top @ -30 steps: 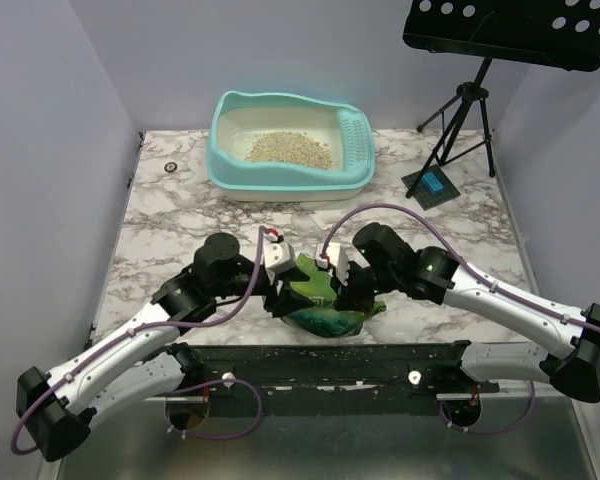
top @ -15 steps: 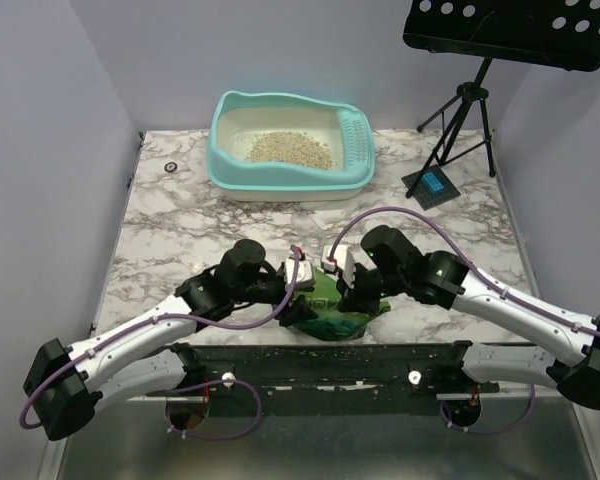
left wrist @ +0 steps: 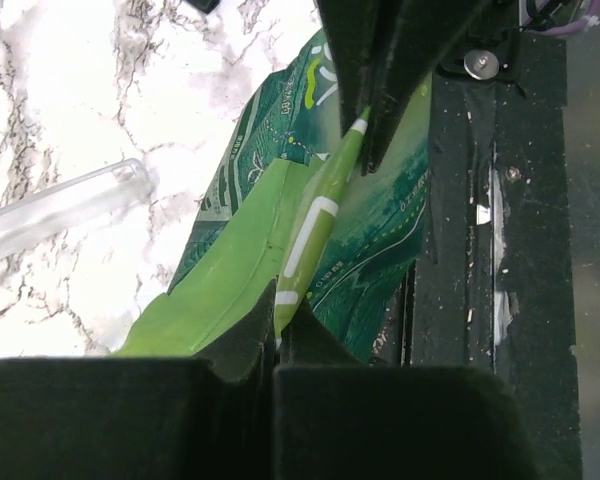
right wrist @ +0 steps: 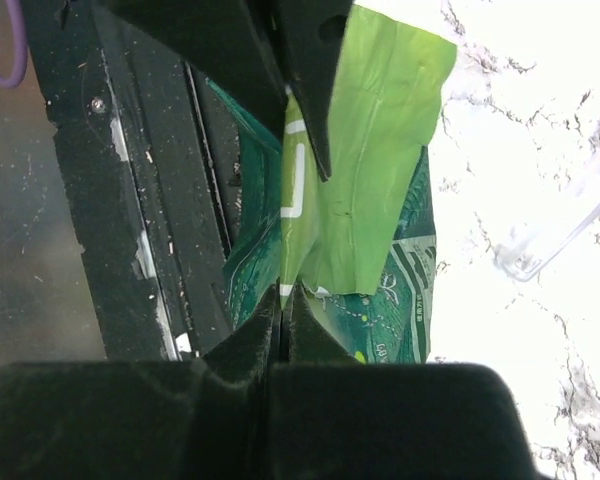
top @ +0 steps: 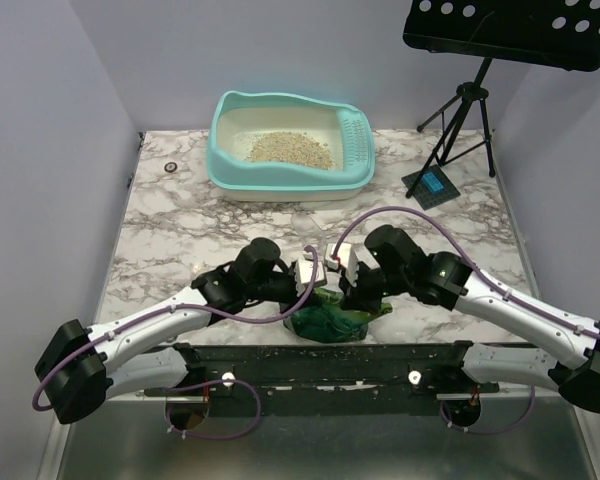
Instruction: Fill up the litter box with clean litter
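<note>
The green pouch of clean litter [top: 328, 321] stands at the table's near edge, between the two arms. My left gripper [left wrist: 277, 335] is shut on the pouch's top edge [left wrist: 315, 225] from the left. My right gripper [right wrist: 283, 295] is shut on the same top edge [right wrist: 365, 190] from the other end, and its fingers [left wrist: 380, 60] show at the top of the left wrist view. The turquoise litter box [top: 280, 180] sits at the back of the table with a heap of tan granules [top: 292, 148] inside. A slotted ledge is built into its right end.
A black tripod stand [top: 458, 120] with a perforated tray stands at the back right, and a small dark square [top: 429, 186] lies by its feet. A small dark ring [top: 170, 166] lies at the back left. A black rail [top: 330, 360] runs along the near edge.
My left gripper has moved down and shut on the pouch's top edge. The right gripper has kept its hold and shifted slightly.
</note>
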Motion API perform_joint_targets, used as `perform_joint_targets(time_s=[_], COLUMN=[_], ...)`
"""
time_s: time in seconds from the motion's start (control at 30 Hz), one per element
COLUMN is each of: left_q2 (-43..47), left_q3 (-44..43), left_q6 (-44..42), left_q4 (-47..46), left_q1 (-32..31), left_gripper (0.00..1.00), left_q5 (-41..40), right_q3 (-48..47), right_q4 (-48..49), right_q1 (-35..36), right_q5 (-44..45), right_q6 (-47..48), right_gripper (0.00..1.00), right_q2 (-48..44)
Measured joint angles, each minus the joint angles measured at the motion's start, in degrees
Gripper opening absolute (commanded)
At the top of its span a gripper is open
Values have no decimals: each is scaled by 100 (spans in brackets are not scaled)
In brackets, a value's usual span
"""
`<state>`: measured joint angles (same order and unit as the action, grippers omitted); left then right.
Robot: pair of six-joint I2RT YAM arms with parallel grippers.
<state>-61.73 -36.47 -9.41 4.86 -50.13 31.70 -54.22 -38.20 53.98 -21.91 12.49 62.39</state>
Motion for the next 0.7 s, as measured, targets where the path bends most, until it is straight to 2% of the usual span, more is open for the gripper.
perform_joint_targets(time_s=[0.2, 0.43, 0.57, 0.6, 0.7], left_q2=[573, 1484, 1585, 1532, 1360], left_q3=[-2, 2, 293, 372, 531], left_q6=[-151, -323, -210, -125, 68], left_q4=[365, 750, 549, 540, 485], left_q1=[-105, -17, 28, 28, 28], left_gripper=[0, 0, 0, 0, 0], left_q5=[-601, -1696, -2109, -2208, -2424], right_q3=[-190, -1412, -1613, -1613, -1613], right_q4=[208, 70, 118, 122, 175], right_q1=[-114, -199, -227, -234, -264], right_q5=[107, 125, 131, 136, 149], right_q6=[2, 278, 468, 516, 610], right_gripper=[0, 0, 0, 4, 26], right_q2=[131, 1119, 1626, 1768, 2124])
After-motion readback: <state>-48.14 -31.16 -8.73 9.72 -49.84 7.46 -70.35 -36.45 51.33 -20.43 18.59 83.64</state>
